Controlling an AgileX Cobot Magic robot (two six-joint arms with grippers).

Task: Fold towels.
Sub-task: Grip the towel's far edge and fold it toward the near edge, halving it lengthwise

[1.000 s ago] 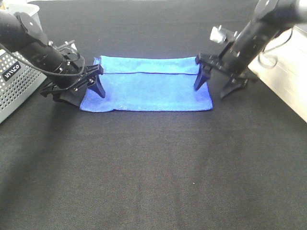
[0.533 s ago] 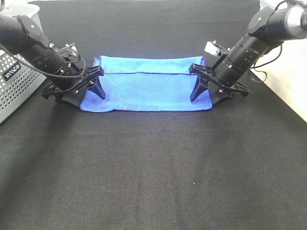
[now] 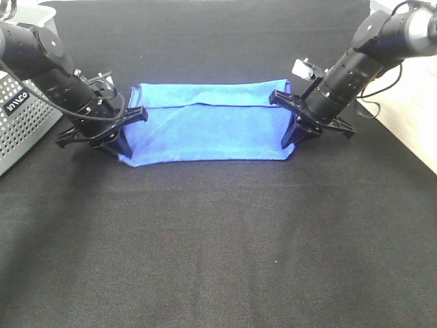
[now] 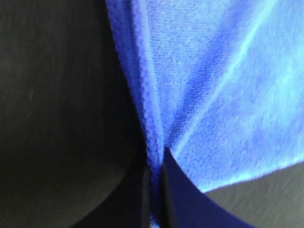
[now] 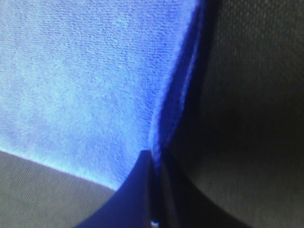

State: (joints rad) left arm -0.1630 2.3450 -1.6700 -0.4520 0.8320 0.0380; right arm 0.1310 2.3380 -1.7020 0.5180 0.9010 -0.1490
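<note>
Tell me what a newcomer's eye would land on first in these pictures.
The bright blue towel stands out first, lying across the far middle of the black table. Next comes the pinch at each end: the left gripper is shut on its left edge and the right gripper on its right edge. A grey perforated basket sits at the table's far left.

A black woven cloth is covering the whole table beneath me. A grey perforated plastic basket is sitting at my left, and a pale wooden surface is running along my right.
</note>
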